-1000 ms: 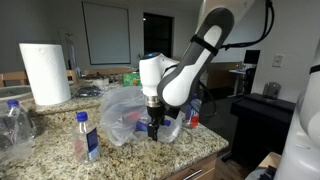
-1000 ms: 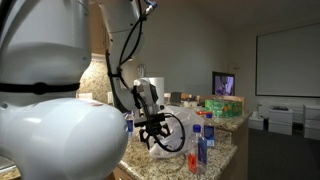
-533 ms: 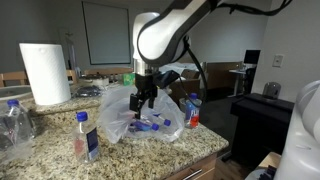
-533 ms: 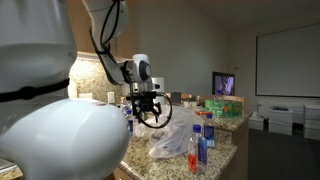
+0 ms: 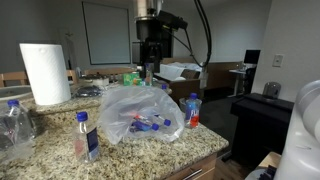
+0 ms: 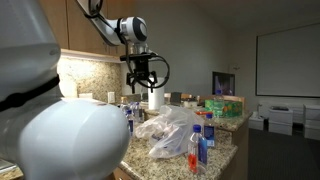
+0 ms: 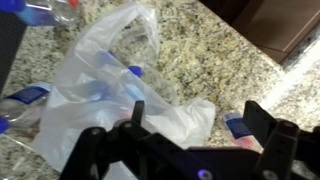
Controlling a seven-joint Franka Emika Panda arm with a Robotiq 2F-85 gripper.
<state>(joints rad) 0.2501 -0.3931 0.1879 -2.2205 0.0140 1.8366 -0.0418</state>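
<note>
My gripper (image 5: 150,70) hangs high above the granite counter (image 5: 200,145), open and empty, straight over a clear plastic bag (image 5: 140,112). Blue-capped small bottles lie inside the bag. In an exterior view the gripper (image 6: 146,84) is well clear of the bag (image 6: 168,132). In the wrist view the open gripper (image 7: 200,122) frames the crumpled bag (image 7: 105,85) below, with one dark finger (image 7: 262,122) over a small bottle with a blue label (image 7: 238,124) standing on the counter beside the bag.
A paper towel roll (image 5: 45,73) stands at the back. Large clear bottles (image 5: 14,125) and a small bottle (image 5: 86,137) stand beside the bag, and another small bottle (image 5: 192,110) on its other side. The counter edge (image 5: 190,165) is near the bag.
The arm has lifted from down at the bag to high above it. The jaws stayed open and empty; the bag and bottles remain on the counter.
</note>
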